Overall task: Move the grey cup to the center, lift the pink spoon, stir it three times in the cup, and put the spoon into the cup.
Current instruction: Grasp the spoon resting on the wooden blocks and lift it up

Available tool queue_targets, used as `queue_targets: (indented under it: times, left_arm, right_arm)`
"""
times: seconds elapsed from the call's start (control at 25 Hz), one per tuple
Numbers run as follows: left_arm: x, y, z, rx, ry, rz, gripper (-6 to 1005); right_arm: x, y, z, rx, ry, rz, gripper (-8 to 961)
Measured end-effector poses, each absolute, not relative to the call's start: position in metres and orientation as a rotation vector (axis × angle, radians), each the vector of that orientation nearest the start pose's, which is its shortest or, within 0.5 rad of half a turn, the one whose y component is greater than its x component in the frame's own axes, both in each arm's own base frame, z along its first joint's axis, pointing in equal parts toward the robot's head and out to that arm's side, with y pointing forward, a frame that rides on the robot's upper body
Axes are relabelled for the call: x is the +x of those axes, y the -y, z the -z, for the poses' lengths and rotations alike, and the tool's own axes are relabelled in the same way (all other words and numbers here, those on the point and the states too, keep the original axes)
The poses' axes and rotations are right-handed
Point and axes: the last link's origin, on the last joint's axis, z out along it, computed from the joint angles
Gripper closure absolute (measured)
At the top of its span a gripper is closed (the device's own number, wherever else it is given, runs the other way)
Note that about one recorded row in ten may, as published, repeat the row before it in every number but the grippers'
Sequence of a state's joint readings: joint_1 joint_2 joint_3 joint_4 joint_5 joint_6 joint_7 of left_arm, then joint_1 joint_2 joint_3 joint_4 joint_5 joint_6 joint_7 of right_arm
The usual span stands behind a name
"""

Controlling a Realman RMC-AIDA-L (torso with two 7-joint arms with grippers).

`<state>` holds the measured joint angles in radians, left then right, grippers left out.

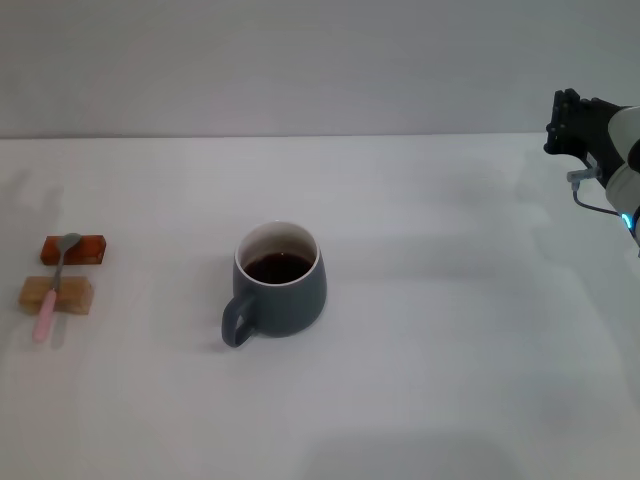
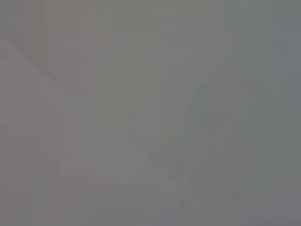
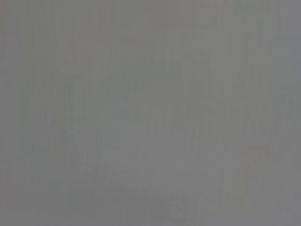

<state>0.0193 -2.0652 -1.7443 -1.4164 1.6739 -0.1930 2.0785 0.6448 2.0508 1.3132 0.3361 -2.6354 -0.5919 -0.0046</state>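
The grey cup (image 1: 279, 282) stands upright near the middle of the white table, a little left of centre, its handle toward the front left and dark liquid inside. Far to the left, the pink spoon (image 1: 54, 287) lies across two small blocks, its grey metal bowl toward the back and its pink handle toward the front. My right gripper (image 1: 566, 122) is raised at the far right edge of the head view, well away from the cup. My left gripper is out of view. Both wrist views show only a blank grey surface.
A red-brown block (image 1: 88, 249) and a tan block (image 1: 72, 294) support the spoon at the far left. The white table (image 1: 450, 330) spreads wide around the cup, with a pale wall behind it.
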Motion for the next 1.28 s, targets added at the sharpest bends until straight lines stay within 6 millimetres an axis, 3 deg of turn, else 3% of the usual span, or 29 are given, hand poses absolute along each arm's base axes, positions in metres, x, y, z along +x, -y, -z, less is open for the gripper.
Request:
queue_targets:
  times: [0.36,0.56,0.72,0.92,1.28]
  left_arm:
    - [-0.304,-0.354,-0.119,-1.436,0.045,-0.387,205]
    - [-0.303,-0.351,-0.129,-1.217,-0.026,-0.413,206]
    - [-0.302,-0.343,-0.140,-1.126,0.040,-0.228,207]
    - [-0.316,-0.330,-0.152,-1.051,0.224,0.062,371]
    - [-0.350,-0.319,-0.147,-1.112,0.608,0.474,359]
  right_arm:
    - [0.273,-0.431,0.017,-1.726,-0.567,-0.462,903]
    - [0.271,-0.430,0.018,-1.729,-0.554,-0.461,903]
    - [0.271,-0.430,0.018,-1.728,-0.555,-0.462,903]
    - [0.272,-0.429,0.016,-1.724,-0.557,-0.468,902]
    - [0.269,-0.430,0.013,-1.732,-0.540,-0.472,902]
